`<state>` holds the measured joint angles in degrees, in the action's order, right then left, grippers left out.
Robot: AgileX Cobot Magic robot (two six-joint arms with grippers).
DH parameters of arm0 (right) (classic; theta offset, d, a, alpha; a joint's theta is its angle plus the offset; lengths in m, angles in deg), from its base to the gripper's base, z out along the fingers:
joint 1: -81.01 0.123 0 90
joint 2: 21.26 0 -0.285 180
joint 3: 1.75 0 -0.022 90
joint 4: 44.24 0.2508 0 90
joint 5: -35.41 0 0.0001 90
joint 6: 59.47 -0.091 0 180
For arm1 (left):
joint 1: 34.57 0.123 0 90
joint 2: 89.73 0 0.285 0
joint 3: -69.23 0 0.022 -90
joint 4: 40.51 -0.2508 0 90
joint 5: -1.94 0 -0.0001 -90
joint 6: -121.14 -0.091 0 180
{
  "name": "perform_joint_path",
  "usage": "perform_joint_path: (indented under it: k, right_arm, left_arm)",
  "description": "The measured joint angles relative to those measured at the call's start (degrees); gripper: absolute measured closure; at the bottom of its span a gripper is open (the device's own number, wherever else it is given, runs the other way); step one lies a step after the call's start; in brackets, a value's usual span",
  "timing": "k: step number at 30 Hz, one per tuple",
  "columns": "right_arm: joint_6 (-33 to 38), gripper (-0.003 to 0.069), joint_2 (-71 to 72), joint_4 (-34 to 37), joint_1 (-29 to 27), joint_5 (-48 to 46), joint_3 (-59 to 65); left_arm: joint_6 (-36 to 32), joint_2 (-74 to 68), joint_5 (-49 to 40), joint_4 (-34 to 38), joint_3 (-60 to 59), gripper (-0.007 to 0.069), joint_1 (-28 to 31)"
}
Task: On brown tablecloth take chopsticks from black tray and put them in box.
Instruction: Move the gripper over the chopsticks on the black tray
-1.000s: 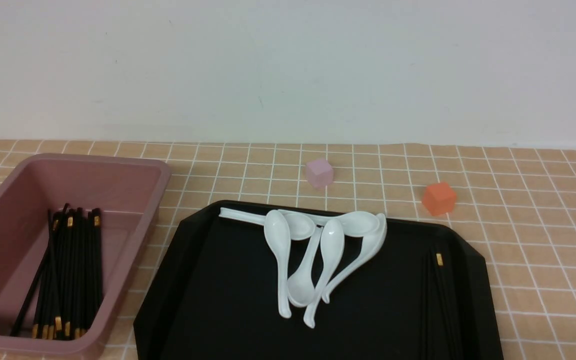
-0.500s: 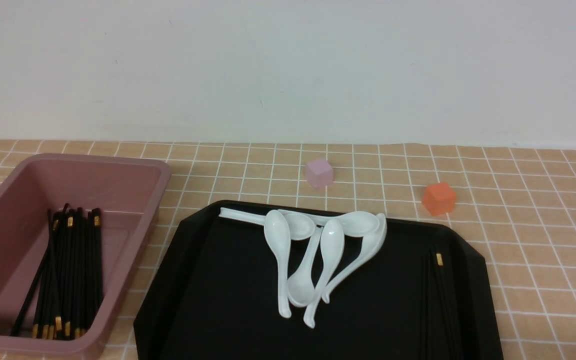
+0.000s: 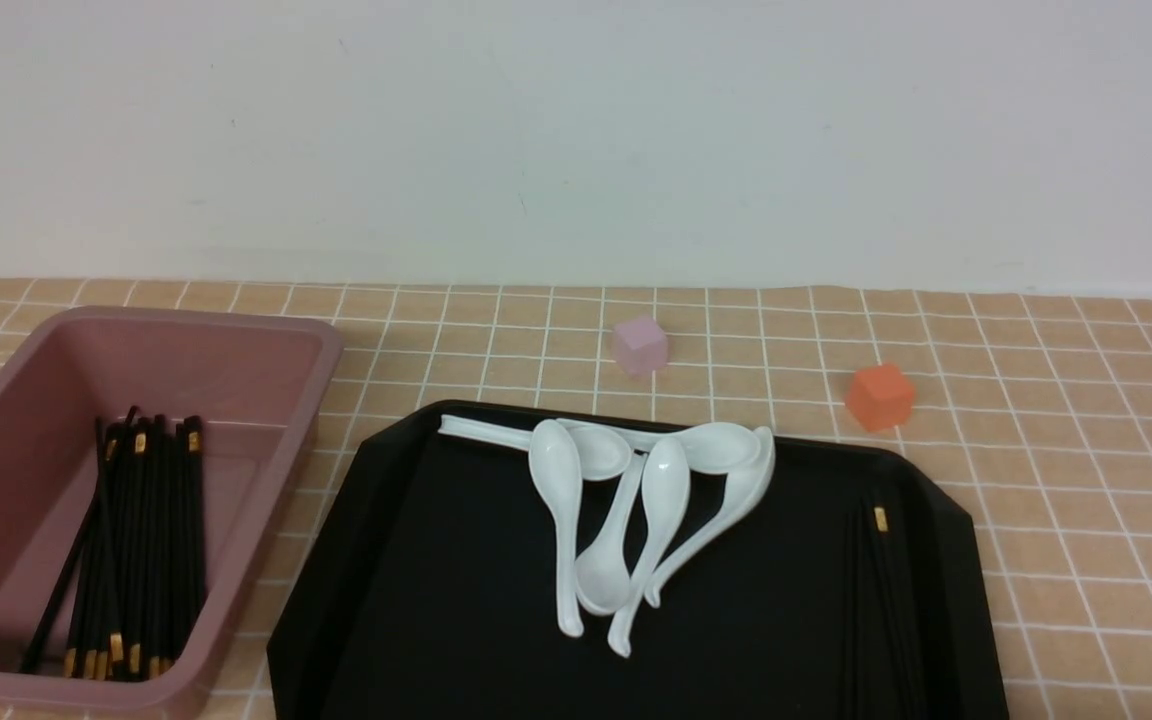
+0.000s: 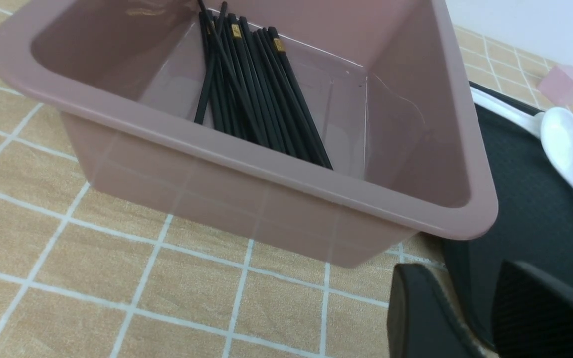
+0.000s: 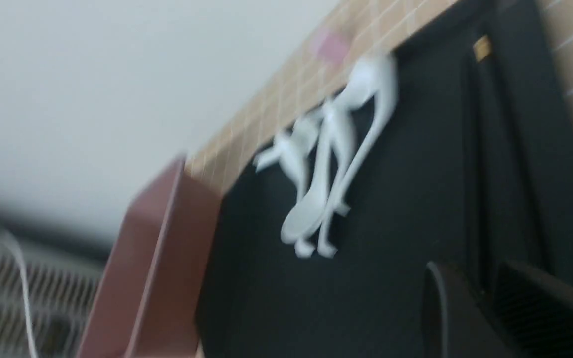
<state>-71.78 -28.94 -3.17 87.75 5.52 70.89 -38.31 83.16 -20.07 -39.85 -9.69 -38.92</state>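
Note:
On the brown tablecloth [image 3: 1086,480] the black tray [image 3: 456,560] holds a few black chopsticks [image 3: 881,600] along its right side, a gold band at their far end. Several more chopsticks [image 3: 141,550] lie in the pink-mauve box [image 3: 266,480] to the left. Neither gripper shows in the front view. In the left wrist view my left gripper [image 4: 460,271] stands open and empty beside the box's [image 4: 276,184] near corner. The right wrist view is blurred. There my right gripper [image 5: 470,278] hovers over the tray [image 5: 406,199], its jaws slightly apart and in line with the chopsticks [image 5: 480,124].
Several white ceramic spoons [image 3: 636,500] lie heaped at the tray's back middle. Behind the tray sit a small pink cube [image 3: 640,345] and an orange cube [image 3: 878,396]. A white wall closes the far side.

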Motion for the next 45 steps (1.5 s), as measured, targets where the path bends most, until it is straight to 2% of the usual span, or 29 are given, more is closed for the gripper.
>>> perform_joint_path:
  k: [1,5,7,9,11,15,18,20,27,31,32,38,45]
  right_arm:
    - [0.2,0.0532,-0.6,-1.1,0.0,-1.1,-1.8]
    - [0.7,0.0644,-14.8,-14.1,0.0,-15.1,-17.7]
    - [0.9,0.0662,-20.1,-16.4,0.0,-19.1,-21.4]
    - [3.1,0.0666,-29.8,-18.9,0.0,-27.0,-26.4]
    - [7.1,0.066,-37.5,-17.4,0.0,-29.9,-28.7]
    - [16.5,0.0601,-49.7,-8.6,0.0,-29.7,-29.5]
    - [18.3,0.0543,-56.9,-6.1,0.3,-28.1,-29.6]
    - [18.1,0.0533,-58.9,-6.6,1.2,-26.6,-29.6]
    - [6.6,0.0495,-71.6,-15.2,15.4,-14.8,-34.0]
    - [-2.9,0.0423,-77.1,-22.4,20.4,-11.3,-38.5]
    - [-7.8,0.037,-80.1,-26.0,21.9,-10.9,-40.8]
    - [-16.5,0.0254,-90.1,-33.2,23.0,-13.2,-47.4]
    - [-20.0,0.0244,-97.9,-32.8,23.0,-9.9,-48.7]
  left_arm:
    - [0.0,0.0,0.0,0.0,0.0,0.0386,0.0]
    - [0.0,0.0,0.0,0.0,0.0,0.0386,0.0]
    - [0.0,0.0,0.0,0.0,0.0,0.0386,0.0]
    - [0.0,0.0,0.0,0.0,0.0,0.0386,0.0]
    - [0.0,0.0,0.0,0.0,0.0,0.0386,0.0]
    - [0.0,0.0,0.0,0.0,0.0,0.0386,0.0]
    - [0.0,0.0,0.0,0.0,0.0,0.0386,0.0]
    - [0.0,0.0,0.0,0.0,0.0,0.0386,0.0]
    - [0.0,0.0,0.0,0.0,0.0,0.0386,0.0]
    - [0.0,0.0,0.0,0.0,0.0,0.0386,0.0]
    - [0.0,0.0,0.0,0.0,0.0,0.0386,0.0]
    - [0.0,0.0,0.0,0.0,0.0,0.0386,0.0]
    - [0.0,0.0,0.0,0.0,0.0,0.0386,0.0]
